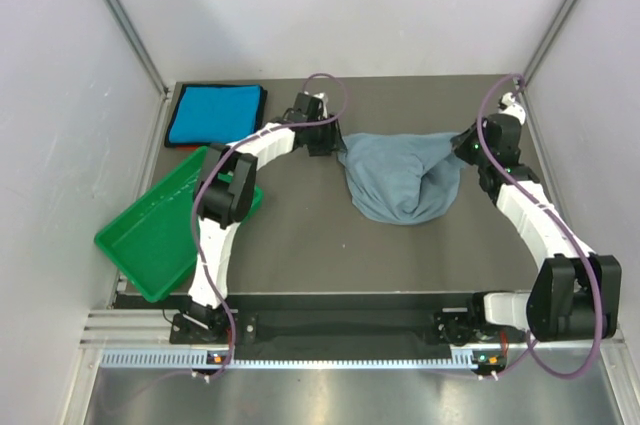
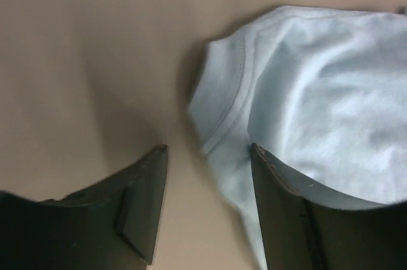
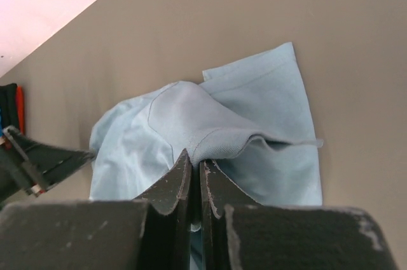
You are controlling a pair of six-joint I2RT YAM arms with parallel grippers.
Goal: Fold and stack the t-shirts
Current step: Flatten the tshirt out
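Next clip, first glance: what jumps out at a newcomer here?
A crumpled grey-blue t-shirt sits mid-table, its right side pinched in the shut right gripper, while the left gripper stands open at the shirt's left edge. A bright turquoise t-shirt lies folded in the far-left corner, with a green tray at the near left.
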